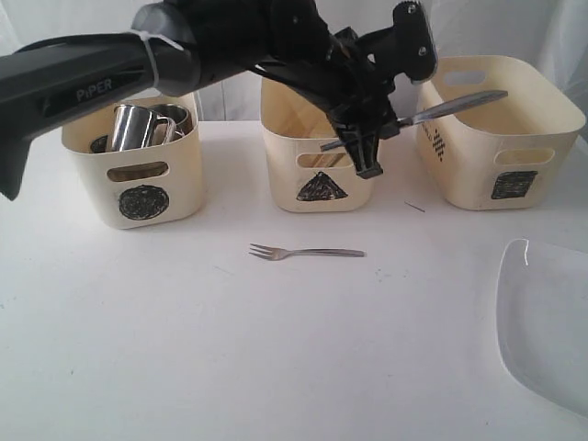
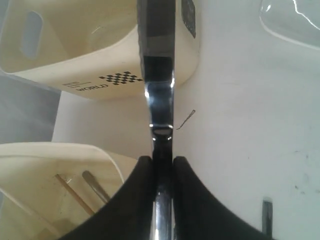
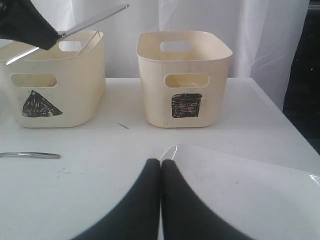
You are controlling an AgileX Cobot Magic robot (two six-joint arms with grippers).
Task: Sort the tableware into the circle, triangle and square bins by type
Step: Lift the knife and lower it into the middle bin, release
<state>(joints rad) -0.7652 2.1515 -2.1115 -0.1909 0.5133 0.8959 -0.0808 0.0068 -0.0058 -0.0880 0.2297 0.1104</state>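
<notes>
Pinching the knife (image 1: 450,107) nearer its middle in my left fingers (image 2: 135,200) above the triangle bin (image 1: 322,188), right fingers (image 3: 145,200) shut and empty, I risk it swivelling loose and dropping into the neighbouring square bin (image 1: 514,184).

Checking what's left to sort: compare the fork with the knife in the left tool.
The fork lies flat on the table, untouched; the knife is clamped in the left tool, in the air near the triangle bin. The fork ends in tines; the knife in a long plain blade. Both are slim, shiny steel.
</notes>
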